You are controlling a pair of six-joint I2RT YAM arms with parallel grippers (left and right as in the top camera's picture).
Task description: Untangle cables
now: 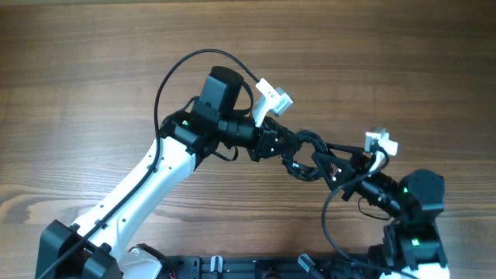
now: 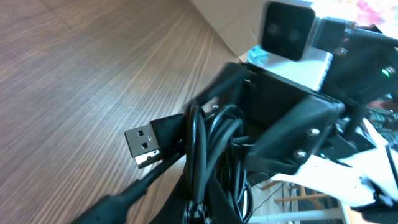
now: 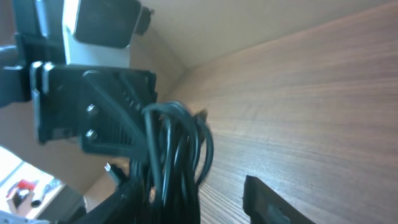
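Brown wood-grain table (image 1: 85, 70), evenly lit; plain beige surface (image 3: 217, 25) beyond far edge.

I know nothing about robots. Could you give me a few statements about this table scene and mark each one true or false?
1. The thin black cords sit bunched in a tangle between the two arms. True.
2. The left tool stands wide open, well away from the cords. False: it is shut on the tangle.
3. A flat metal-tipped USB plug sticks out of the tangle. True.
4. The brown wooden table is covered with a white cloth. False: bare wood grain shows.
5. The right tool waits at the far edge of the table. False: it is right at the tangle, its jaws apart.
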